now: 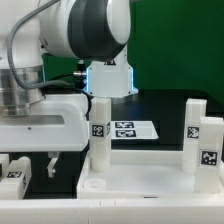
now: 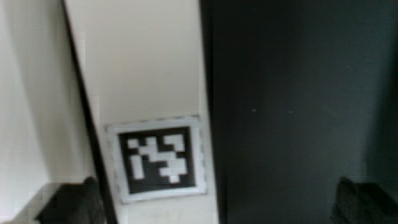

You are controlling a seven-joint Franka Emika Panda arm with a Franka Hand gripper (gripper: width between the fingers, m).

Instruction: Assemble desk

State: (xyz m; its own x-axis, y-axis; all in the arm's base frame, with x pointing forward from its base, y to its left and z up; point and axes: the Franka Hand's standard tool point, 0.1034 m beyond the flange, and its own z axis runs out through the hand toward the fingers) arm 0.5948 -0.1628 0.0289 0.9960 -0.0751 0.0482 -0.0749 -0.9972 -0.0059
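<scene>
Desk assembly is sitting partway done, judging by what stands on the tabletop, which is lying at the near side of the black table with its rim facing up. Three legs are standing upright on it: one near the middle, two more at the exterior view's right. A further white tagged part is lying loose at the near left, so at least one leg seems left to fit. The marker board is lying flat beyond the tabletop. The gripper is hanging at the left with its jaws spread apart, holding nothing; in the wrist view a tagged leg is showing below its fingertips.
</scene>
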